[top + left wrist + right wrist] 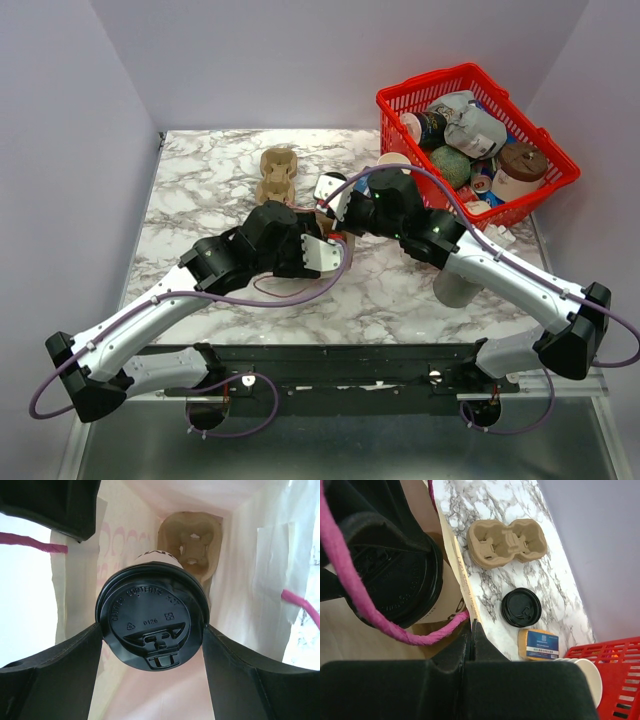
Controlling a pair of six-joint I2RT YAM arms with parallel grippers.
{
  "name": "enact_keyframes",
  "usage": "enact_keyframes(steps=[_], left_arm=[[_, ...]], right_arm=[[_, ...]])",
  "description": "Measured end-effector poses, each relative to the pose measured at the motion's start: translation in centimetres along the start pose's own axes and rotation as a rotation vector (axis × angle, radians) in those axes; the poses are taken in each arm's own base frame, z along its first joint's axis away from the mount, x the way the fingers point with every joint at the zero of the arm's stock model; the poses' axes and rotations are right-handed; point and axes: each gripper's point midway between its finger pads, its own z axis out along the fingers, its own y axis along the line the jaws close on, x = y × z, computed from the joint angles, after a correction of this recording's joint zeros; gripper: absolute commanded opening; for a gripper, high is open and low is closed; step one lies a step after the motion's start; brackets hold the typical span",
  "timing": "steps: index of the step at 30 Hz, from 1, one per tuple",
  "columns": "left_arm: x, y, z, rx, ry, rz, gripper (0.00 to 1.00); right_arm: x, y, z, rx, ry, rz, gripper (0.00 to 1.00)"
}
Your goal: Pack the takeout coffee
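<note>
From above we can't find the takeout coffee (152, 615); the arms (270, 250) cover it and most of the paper bag (240, 555); left wrist view, black lid (150, 627) hides nearly all its cup body; red basket (620, 680) cut by frame edge; blue card (540, 645) print too small for us to read.

Coffee cup (150, 622) in bag (235, 545); carrier (506, 542) beyond it; spare lid (521, 607), basket (425, 82) further rt.

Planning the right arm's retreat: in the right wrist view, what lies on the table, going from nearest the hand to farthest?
White paper cup → blue-labelled packet → loose black lid → cardboard cup carrier.
</note>
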Motion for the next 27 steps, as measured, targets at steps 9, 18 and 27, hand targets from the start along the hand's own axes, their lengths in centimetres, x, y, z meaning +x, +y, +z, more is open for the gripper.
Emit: enact_keyframes(steps=[9, 18, 27], left_arm=[[2.1, -0.9, 1.1, 0.015, 0.084, 0.054, 0.0], [3.8, -1.0, 1.7, 0.016, 0.165, 0.107, 0.0], [5.2, -1.5, 1.5, 0.042, 0.236, 0.127, 0.0]], right_arm=[[-0.5, -0.1, -0.7, 0.003, -0.019, -0.004, 0.0], [-0.7, 1.5, -0.5, -0.033, -0.026, -0.057, 0.01], [0.3, 2.5, -0.6, -0.05, -0.009, -0.082, 0.0]])
